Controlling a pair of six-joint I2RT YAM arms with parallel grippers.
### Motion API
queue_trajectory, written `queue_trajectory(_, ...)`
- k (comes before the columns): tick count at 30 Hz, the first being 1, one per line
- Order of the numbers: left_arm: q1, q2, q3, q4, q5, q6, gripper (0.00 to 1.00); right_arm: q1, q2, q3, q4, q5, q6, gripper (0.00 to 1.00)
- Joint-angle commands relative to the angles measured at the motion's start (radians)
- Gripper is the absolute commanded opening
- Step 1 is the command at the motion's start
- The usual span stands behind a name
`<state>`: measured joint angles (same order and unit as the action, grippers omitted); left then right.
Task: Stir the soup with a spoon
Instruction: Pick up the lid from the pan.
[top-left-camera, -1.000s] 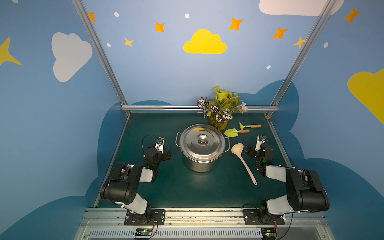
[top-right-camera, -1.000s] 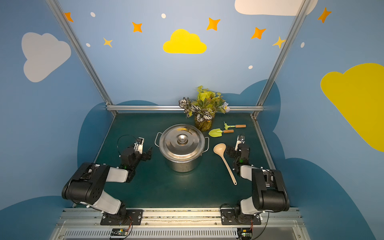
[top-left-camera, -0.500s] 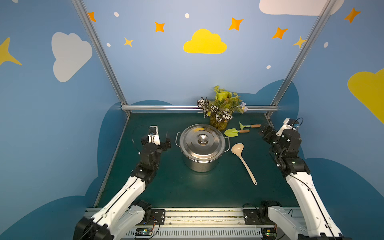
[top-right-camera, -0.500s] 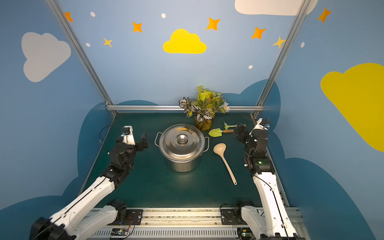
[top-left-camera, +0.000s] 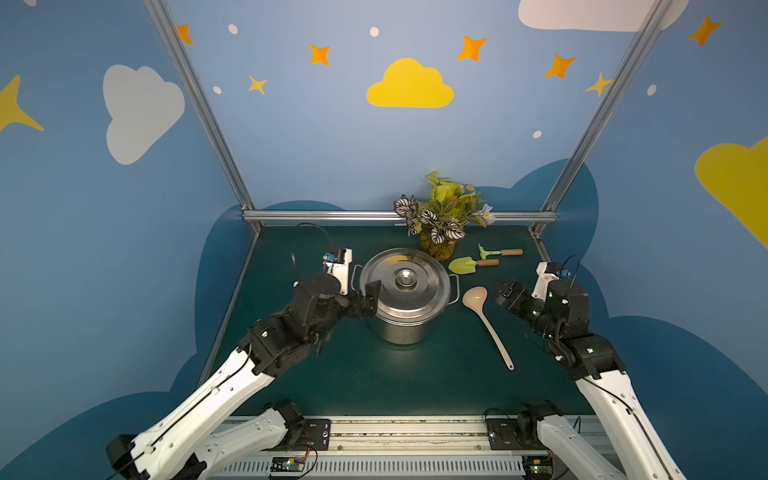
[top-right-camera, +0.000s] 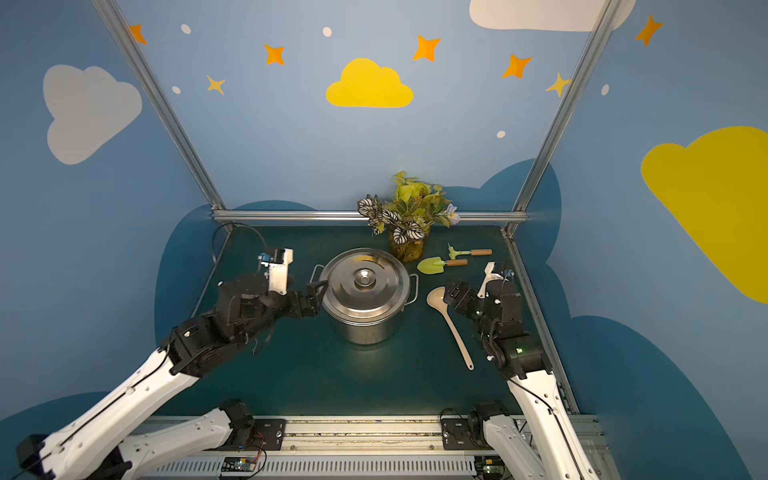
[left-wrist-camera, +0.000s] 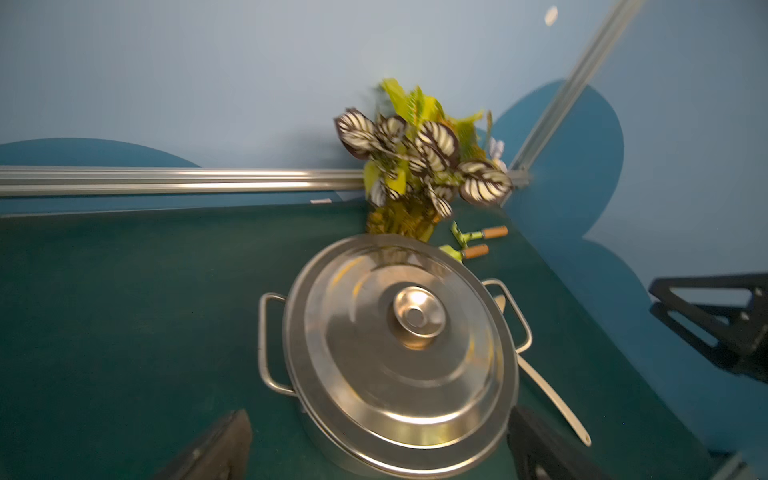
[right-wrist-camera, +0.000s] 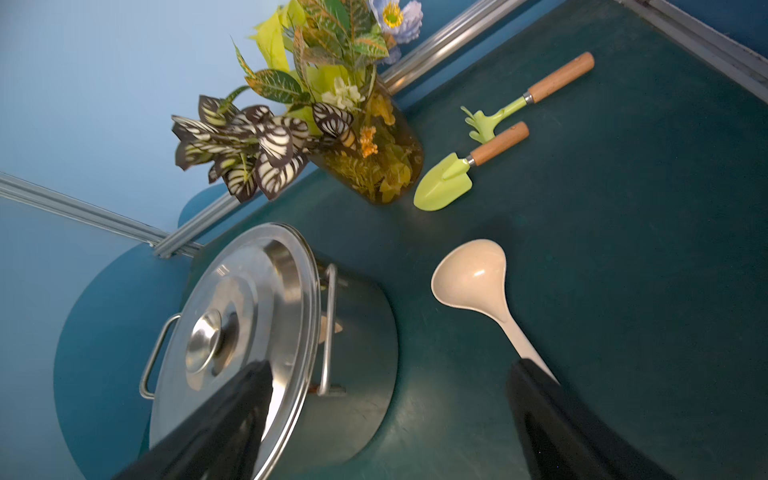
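Leans in closer than before: left gripper (top-left-camera: 367, 299) wide by the pot (top-left-camera: 400, 329), right gripper (top-left-camera: 503, 293) wide beside the spoon (top-left-camera: 475, 298). Dark green table (top-left-camera: 374, 374); blue walls (top-left-camera: 311, 145) with painted clouds.

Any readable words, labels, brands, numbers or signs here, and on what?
None can be read.
Small white tag by the table's back edge: too blurred.
Circuit board on the front rail: too small.
Pot lid, ladle, trowel: no visible print.

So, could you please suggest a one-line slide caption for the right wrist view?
Open right hand near the cream ladle lying beside the lidded steel pot; trowel, rake and plant beyond.
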<state>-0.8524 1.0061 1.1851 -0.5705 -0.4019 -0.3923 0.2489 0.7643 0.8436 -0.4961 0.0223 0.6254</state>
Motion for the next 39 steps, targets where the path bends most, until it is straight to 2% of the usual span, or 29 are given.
queue_trajectory(1, -0.130, 0.136, 0.129, -0.192, -0.123, 0.053, 1.00, 0.029, 0.014, 0.027, -0.058, 0.054, -0.038, 0.94)
queue_trajectory(5, -0.180, 0.327, 0.351, -0.332, -0.105, 0.069, 1.00, 0.058, 0.043, 0.026, -0.064, 0.082, -0.049, 0.94)
queue_trajectory(9, -0.172, 0.473, 0.505, -0.423, -0.106, 0.076, 1.00, 0.074, 0.066, 0.028, -0.065, 0.093, -0.057, 0.94)
queue_trajectory(16, -0.026, 0.656, 0.665, -0.494, 0.121, 0.058, 0.96, 0.087, 0.078, 0.030, -0.071, 0.107, -0.068, 0.94)
queue_trajectory(23, 0.047, 0.838, 0.831, -0.568, 0.179, 0.081, 0.91, 0.091, 0.081, 0.028, -0.069, 0.116, -0.075, 0.94)
queue_trajectory(29, 0.081, 0.926, 0.890, -0.579, 0.198, 0.084, 0.85, 0.091, 0.086, 0.028, -0.068, 0.119, -0.083, 0.94)
queue_trajectory(39, 0.106, 0.988, 0.875, -0.597, 0.188, 0.087, 0.76, 0.091, 0.087, 0.025, -0.068, 0.125, -0.099, 0.94)
